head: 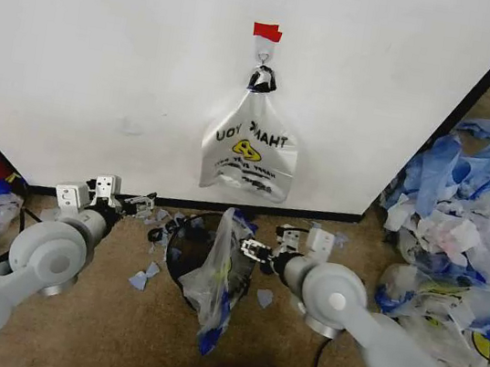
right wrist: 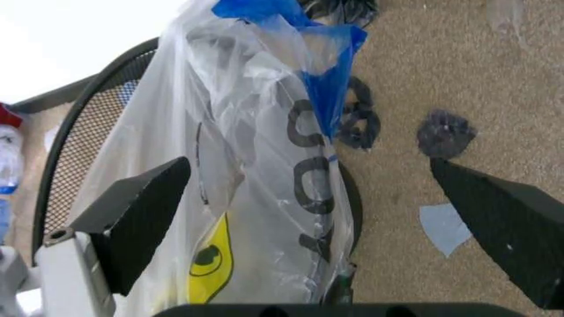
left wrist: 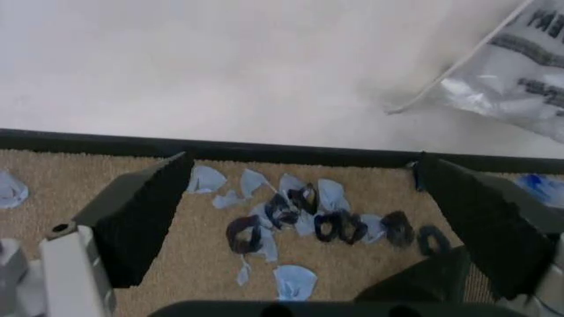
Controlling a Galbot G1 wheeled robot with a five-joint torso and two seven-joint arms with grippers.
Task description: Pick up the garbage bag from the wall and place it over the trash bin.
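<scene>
The garbage bag [head: 215, 276], clear plastic with blue trim and a yellow smiley, lies draped over the black wire-mesh trash bin [head: 181, 252] on the carpet below the wall [head: 108, 52]. My right gripper [head: 252, 247] is open just right of the bag. In the right wrist view the bag [right wrist: 255, 178] covers part of the bin's rim [right wrist: 84, 139], and the gripper [right wrist: 308, 165] stands spread wide around it. My left gripper [head: 145, 205] is open, low by the wall's black base strip, left of the bin. Between its fingers [left wrist: 302, 162] there are light-blue scraps and dark rings on the carpet.
A second white-clear smiley bag with a black top [head: 250, 152] hangs from the hook under the red tape [head: 267, 31]. A large heap of blue-and-white plastic scraps [head: 463, 235] fills the right side. Small scraps [left wrist: 308, 218] litter the carpet by the wall.
</scene>
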